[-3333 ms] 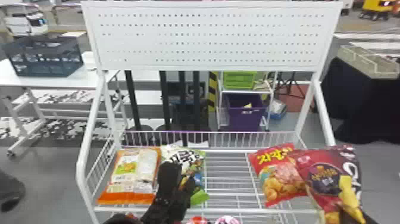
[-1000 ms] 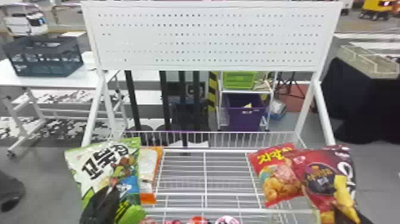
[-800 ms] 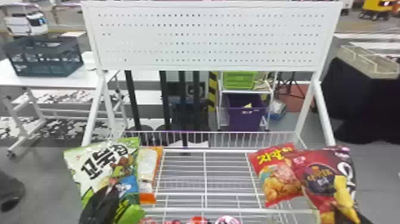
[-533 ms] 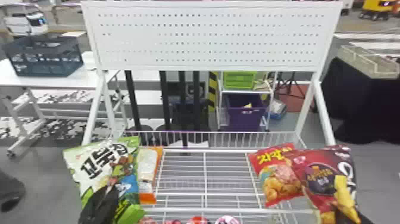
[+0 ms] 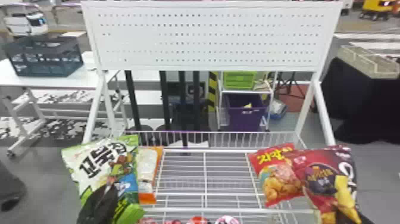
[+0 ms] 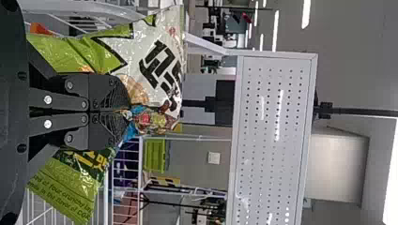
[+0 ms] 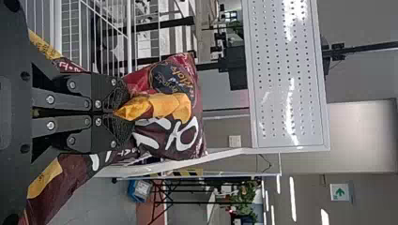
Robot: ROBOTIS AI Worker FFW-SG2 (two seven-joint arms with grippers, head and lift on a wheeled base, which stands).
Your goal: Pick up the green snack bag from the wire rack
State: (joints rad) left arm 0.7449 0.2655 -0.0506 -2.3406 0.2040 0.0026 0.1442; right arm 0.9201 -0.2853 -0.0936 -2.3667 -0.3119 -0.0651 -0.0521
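The green bag (image 5: 99, 162) is at the near left of the rack, in front of its left side, tilted, with its printed face toward the head. The left gripper (image 6: 127, 113) has it: the two fingers are drawn together on the film around the bag's middle, and the film creases there. Whether the bag's lower edge touches the rack I cannot tell.

It should be light and mostly air, with a soft, glossy skin that may slide if the pinch is slack. The crisps inside would likely crack under a hard squeeze, and too much pressure could pop a seam. A fold of loose film at the waist or near a sealed edge seems the best place to hold; this mid-body pinch should do if kept modest. The ends may flop or swing, so a slow, level carry would suit it.

Close by on its right and a little farther back is the orange bag (image 5: 148, 166), partly behind it, so a sideways sweep could drag that one along. Beyond, the wires of the rack (image 5: 204, 178) run to the right side, where the red bag (image 5: 279, 181) lies beside the dark red bag (image 5: 323, 178). The right gripper (image 7: 126, 113) is at near right, its fingers pinched on the dark red bag. At the far side stands the pegboard (image 5: 208, 38).
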